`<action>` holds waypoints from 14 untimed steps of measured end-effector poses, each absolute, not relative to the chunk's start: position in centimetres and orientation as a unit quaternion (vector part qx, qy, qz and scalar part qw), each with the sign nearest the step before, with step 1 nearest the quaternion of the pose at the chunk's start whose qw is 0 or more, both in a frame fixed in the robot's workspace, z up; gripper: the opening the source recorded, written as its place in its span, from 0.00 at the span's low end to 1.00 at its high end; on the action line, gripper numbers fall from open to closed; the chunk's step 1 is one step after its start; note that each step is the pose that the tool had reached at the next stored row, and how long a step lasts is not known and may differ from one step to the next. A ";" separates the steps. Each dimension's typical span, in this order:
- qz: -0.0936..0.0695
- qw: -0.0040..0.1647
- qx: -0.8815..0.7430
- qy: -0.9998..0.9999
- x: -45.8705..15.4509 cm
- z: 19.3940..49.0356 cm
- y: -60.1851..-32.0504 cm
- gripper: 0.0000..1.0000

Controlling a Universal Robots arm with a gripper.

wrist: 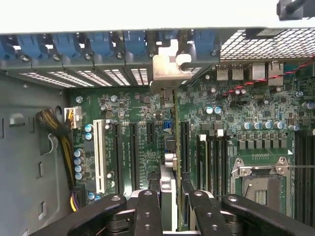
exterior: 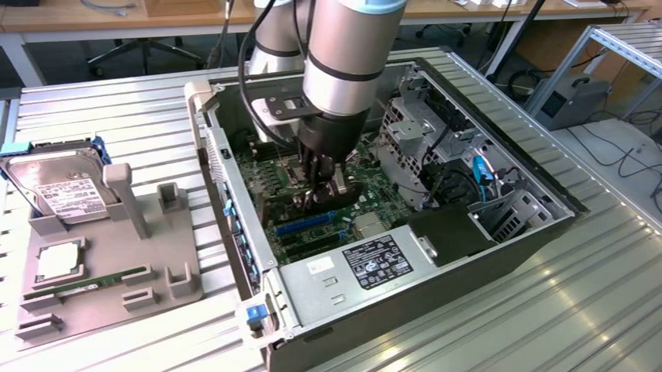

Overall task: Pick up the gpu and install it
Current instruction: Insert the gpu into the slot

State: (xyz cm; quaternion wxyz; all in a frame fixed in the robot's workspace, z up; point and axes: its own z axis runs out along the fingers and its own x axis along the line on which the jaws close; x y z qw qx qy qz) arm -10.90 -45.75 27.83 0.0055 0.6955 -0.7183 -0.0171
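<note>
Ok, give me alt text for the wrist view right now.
The gripper holds the gpu edge-on above the motherboard, its silver bracket at the case's rear slot openings. An empty CPU socket sits beside the memory slots.

Robot arm (exterior: 346, 54): thick cylindrical link in matte silver-grey metal, ringed by a black band, with black cables running alongside. Black mounting plate below it, dotted with small screws. Black gripper (exterior: 329, 182) of jointed linkage fingers (wrist: 147, 211), each bearing round pivot pins and screw heads.
</note>
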 end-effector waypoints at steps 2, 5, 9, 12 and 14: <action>-0.017 0.006 0.695 -0.719 -11.0 27.6 -45.7 0.27; -0.017 0.006 0.694 -0.719 -11.2 27.3 -45.7 0.27; -0.017 0.006 0.694 -0.720 -11.6 27.1 -45.8 0.27; -0.017 0.005 0.694 -0.720 -11.7 26.9 -45.8 0.27; -0.017 0.005 0.693 -0.720 -11.8 26.8 -45.8 0.27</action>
